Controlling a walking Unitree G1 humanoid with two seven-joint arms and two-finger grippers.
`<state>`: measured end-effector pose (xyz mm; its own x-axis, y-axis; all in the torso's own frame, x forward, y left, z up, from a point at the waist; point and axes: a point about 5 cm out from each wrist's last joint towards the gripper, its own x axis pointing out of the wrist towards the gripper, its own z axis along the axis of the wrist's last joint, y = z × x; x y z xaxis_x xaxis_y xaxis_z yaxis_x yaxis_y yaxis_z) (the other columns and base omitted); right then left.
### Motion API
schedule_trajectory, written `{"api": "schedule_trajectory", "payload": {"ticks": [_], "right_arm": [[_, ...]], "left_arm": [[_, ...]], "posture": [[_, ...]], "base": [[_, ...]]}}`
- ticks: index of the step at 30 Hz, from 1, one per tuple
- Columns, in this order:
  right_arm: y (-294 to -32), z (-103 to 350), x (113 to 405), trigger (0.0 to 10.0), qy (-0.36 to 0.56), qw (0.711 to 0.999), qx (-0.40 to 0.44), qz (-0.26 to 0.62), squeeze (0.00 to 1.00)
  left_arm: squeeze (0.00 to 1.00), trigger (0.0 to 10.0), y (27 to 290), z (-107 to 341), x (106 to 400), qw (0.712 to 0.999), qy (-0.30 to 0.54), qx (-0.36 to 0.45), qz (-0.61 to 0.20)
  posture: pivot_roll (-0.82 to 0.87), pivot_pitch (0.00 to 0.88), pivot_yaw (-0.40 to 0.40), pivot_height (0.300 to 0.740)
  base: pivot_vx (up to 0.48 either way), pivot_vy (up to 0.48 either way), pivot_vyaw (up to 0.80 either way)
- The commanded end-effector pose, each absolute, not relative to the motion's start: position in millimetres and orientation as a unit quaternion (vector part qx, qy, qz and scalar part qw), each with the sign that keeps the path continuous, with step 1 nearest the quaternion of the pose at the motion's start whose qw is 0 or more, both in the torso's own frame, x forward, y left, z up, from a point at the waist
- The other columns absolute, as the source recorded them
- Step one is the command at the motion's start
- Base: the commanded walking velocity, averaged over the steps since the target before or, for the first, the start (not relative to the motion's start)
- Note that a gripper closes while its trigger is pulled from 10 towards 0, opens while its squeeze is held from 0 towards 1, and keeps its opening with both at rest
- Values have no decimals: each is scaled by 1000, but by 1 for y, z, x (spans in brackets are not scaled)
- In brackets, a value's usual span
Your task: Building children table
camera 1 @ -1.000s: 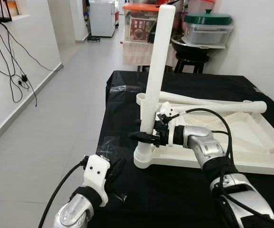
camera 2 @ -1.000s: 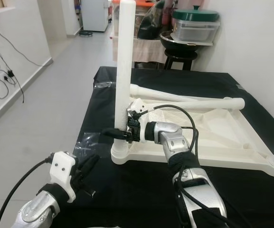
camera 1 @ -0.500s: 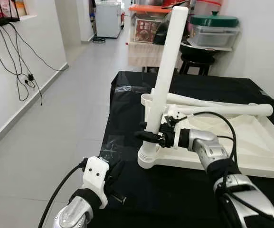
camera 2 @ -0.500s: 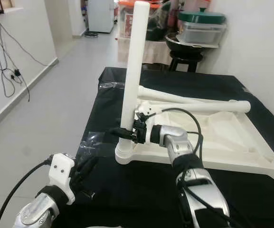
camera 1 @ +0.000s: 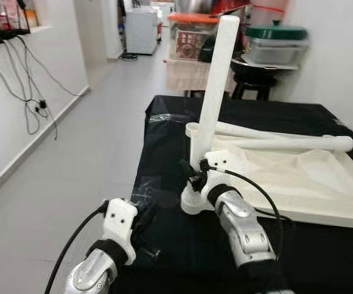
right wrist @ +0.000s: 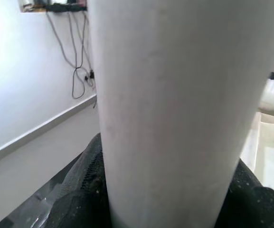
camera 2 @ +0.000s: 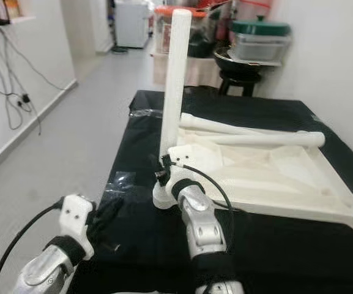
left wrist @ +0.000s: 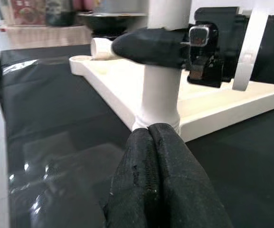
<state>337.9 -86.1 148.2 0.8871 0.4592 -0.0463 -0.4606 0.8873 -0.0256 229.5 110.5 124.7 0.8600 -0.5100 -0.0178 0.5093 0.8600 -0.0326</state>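
step: seat leg | right hand [camera 1: 196, 177] clasps upright white leg [camera 1: 215, 92] low, at near corner of tabletop [camera 1: 298, 177] on black surface [camera 1: 164, 141] | leg probably leans; straighten, press down | left hand [left wrist: 158, 156] clenched, empty

Ahead of me, black cables [camera 1: 32, 104] dangle down the white wall on my left. Past the black-covered table [camera 1: 164, 131] stand a black stool [camera 1: 251, 78], a green-lidded container [camera 1: 277, 43] and a white appliance [camera 1: 142, 29].
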Motion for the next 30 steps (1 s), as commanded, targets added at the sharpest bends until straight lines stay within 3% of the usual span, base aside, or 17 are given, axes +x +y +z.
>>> {"api": "schedule_trajectory", "payload": {"ticks": [1, 2, 3, 4, 9, 10, 12, 13, 15, 27, 28, 29, 30], "right_arm": [[-89, 128, 335, 10000, 75, 965, -48, 245, 0], [-90, 131, 336, 10000, 71, 965, -43, 250, 686], [-90, 131, 336, 10000, 71, 965, -43, 250, 686], [-88, 134, 334, 10000, 71, 962, -36, 260, 1000], [-89, 156, 338, 10000, 30, 935, -9, 352, 1000], [-92, 162, 341, 10000, 19, 927, -9, 374, 518], [-94, 165, 343, 10000, 15, 921, -10, 388, 518], [-99, 168, 347, 10000, 11, 893, -24, 450, 0], [-103, 168, 350, 10000, 12, 871, -42, 490, 0], [-107, 173, 360, 10000, 19, 861, -39, 506, 0], [-109, 179, 365, 7451, 18, 851, -31, 523, 0], [-110, 186, 367, 0, 16, 839, -23, 543, 0], [-110, 186, 367, 0, 16, 839, -23, 543, 0]], "left_arm": [[0, 10000, 111, 120, 230, 966, 19, -11, -259], [0, 10000, 110, 120, 230, 966, 18, -12, -257], [0, 10000, 110, 120, 230, 966, 18, -12, -257], [0, 10000, 110, 120, 230, 966, 18, -12, -257], [0, 10000, 109, 121, 229, 965, 19, -15, -262], [0, 10000, 109, 121, 229, 964, 19, -16, -263], [0, 10000, 109, 121, 229, 964, 19, -17, -264], [0, 10000, 108, 122, 227, 964, 19, -17, -265], [0, 10000, 108, 122, 227, 964, 19, -17, -265], [0, 10000, 107, 122, 224, 964, 17, -9, -264], [0, 10000, 107, 126, 223, 964, 4, 35, -263], [0, 10000, 107, 133, 228, 961, -22, 114, -251], [0, 10000, 107, 133, 228, 961, -22, 114, -251]], "posture": [[52, 0, -87, 740], [52, 0, -87, 740], [52, 0, -87, 740], [52, 0, -87, 740], [52, 0, -81, 740], [55, 0, -82, 740], [55, 0, -82, 740], [67, 0, -87, 740], [67, 0, -87, 740], [95, 0, -97, 740], [94, 0, -95, 740], [93, 0, -92, 740], [93, 0, -92, 740]], "base": [[0, 0, 0], [0, 0, 0], [0, 0, 0], [0, 0, 0], [0, 0, 0], [0, 0, 0], [0, 0, 0], [0, 0, 0], [0, 0, 0], [0, 0, 0], [0, 0, 0], [0, 0, 0], [0, 0, 0]]}}
